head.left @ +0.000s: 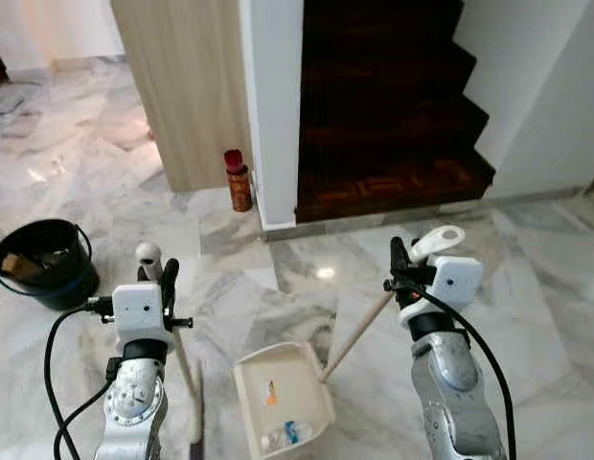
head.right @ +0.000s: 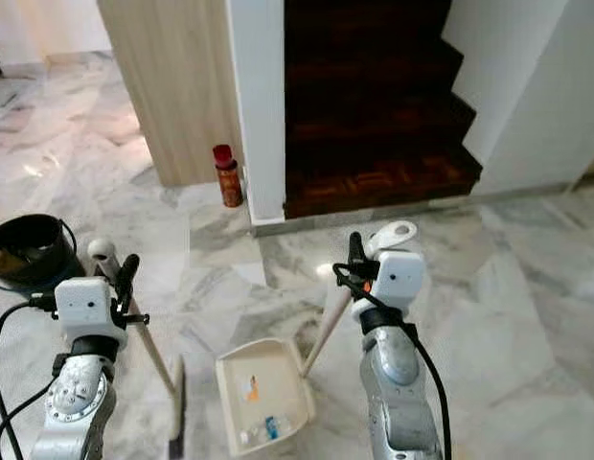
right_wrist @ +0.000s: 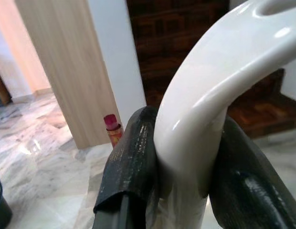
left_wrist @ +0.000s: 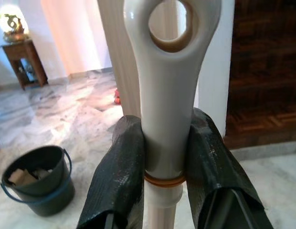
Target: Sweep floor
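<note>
My left gripper (head.left: pixel 155 276) is shut on the white handle of a broom (head.left: pixel 185 369), whose stick slants down to the marble floor at my lower left. In the left wrist view both black fingers (left_wrist: pixel 118 176) clamp that broom handle (left_wrist: pixel 166 95) just below its hanging hole. My right gripper (head.left: pixel 404 264) is shut on the curved white top of the dustpan handle (head.left: pixel 437 241); its wooden stick (head.left: pixel 358 335) runs down to the cream dustpan (head.left: pixel 282 398) on the floor between my arms. Small bits of litter (head.left: pixel 287 433) lie inside the pan.
A black bucket (head.left: pixel 45 261) with scraps stands on the floor at my left. A red spray can (head.left: pixel 239 180) stands by the white pillar (head.left: pixel 274 105). Dark wooden stairs (head.left: pixel 383 115) rise ahead, and a wood panel (head.left: pixel 187 86) stands left of the pillar.
</note>
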`<state>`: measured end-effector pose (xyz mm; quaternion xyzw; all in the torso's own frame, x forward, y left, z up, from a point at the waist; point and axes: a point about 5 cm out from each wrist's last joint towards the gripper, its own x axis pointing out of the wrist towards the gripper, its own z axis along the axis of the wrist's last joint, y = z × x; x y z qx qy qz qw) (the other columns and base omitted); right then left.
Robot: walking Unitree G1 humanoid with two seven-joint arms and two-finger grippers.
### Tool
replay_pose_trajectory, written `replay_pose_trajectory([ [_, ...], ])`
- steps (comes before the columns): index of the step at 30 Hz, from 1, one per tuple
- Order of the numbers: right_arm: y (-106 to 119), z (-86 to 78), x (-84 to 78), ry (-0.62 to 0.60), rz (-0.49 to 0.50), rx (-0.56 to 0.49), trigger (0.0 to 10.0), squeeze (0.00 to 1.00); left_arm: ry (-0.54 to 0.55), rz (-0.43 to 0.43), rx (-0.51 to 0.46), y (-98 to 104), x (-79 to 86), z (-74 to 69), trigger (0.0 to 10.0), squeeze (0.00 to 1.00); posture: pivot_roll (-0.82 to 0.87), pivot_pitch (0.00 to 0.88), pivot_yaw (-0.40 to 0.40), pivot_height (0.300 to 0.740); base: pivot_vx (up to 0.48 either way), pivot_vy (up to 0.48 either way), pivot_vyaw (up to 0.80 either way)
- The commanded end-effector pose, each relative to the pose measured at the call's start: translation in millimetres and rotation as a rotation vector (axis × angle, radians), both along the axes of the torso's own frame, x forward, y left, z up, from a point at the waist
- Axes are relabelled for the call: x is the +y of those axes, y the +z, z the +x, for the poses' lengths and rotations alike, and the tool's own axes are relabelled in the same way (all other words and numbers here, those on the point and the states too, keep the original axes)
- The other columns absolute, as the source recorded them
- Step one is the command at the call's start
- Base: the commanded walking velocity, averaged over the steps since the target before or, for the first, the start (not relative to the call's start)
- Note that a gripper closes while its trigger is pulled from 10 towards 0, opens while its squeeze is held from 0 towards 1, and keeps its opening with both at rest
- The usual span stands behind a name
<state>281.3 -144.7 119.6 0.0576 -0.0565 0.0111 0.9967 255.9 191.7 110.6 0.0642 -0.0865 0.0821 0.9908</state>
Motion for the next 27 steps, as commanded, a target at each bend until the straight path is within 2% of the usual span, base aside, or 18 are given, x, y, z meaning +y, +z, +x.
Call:
replay_pose_trajectory([
  [1,10.9,0.6,-2.0,-0.012,0.018,-0.052,10.0,0.00,0.001,0.014,-0.037,8.5,1.1,0.9,10.0,0.00,0.00,0.042,0.020,0.740,0.000,0.352,0.00],
  [5,10.4,0.9,-1.8,-0.011,0.031,-0.043,10.0,0.00,0.001,0.012,-0.037,8.4,0.9,0.7,10.0,0.00,0.00,0.043,0.019,0.740,0.000,0.352,0.00],
  [8,6.6,2.0,0.0,-0.013,0.116,-0.001,10.0,0.00,0.000,0.012,-0.036,8.4,0.5,0.7,10.0,0.00,0.00,0.043,0.019,0.740,0.000,0.351,0.00],
  [13,2.0,2.7,2.5,0.002,0.166,0.037,10.0,0.00,0.000,0.011,-0.036,8.4,0.2,0.6,10.0,0.00,0.00,0.043,0.018,0.740,0.000,0.352,0.00],
  [15,-2.1,4.0,0.9,0.002,0.248,0.079,10.0,0.00,0.001,0.010,-0.036,8.3,0.4,0.5,10.0,0.00,0.01,0.044,0.017,0.740,0.000,0.352,0.00],
  [17,-2.7,4.4,-0.5,-0.003,0.270,0.086,10.0,0.00,0.002,0.010,-0.036,8.2,0.5,0.4,10.0,0.00,0.00,0.043,0.017,0.740,0.000,0.352,0.00],
  [18,-3.5,5.1,-3.1,-0.014,0.318,0.101,10.0,0.00,0.002,0.010,-0.036,8.3,0.7,0.4,10.0,0.00,0.00,0.045,0.018,0.740,0.000,0.352,0.00],
  [27,-2.5,4.3,-5.8,-0.019,0.313,0.101,10.0,0.00,0.003,0.011,-0.036,8.2,0.7,0.2,10.0,0.00,0.01,0.047,0.018,0.740,0.000,0.350,0.00],
])
